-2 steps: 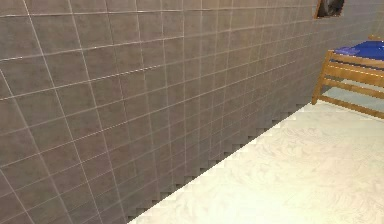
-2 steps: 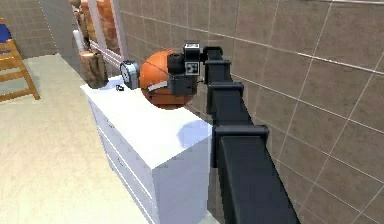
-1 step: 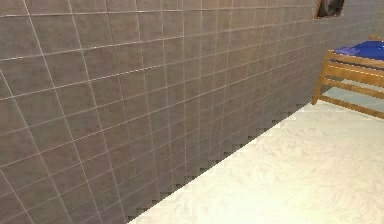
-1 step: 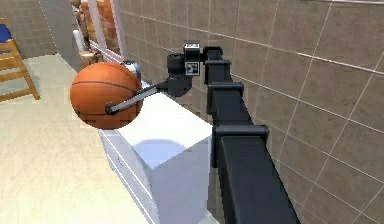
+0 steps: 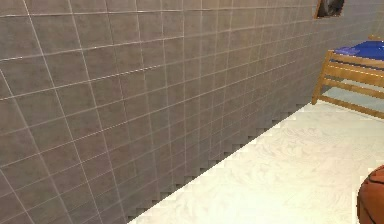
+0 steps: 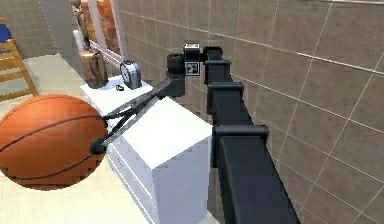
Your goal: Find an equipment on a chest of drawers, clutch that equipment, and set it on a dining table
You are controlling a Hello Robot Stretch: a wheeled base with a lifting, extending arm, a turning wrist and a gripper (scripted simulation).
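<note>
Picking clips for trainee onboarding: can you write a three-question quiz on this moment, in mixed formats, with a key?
1. True or false: the basketball rests on top of the white chest of drawers.
2. What stands at the forward view's right edge? A) a wooden bed with blue bedding B) a dining table C) a sofa
3. Fill in: the wall ahead is covered in square ____.

Key: 1 false, it hangs at the far end of the gripper, clear of the drawers; 2 A; 3 tiles.
</note>
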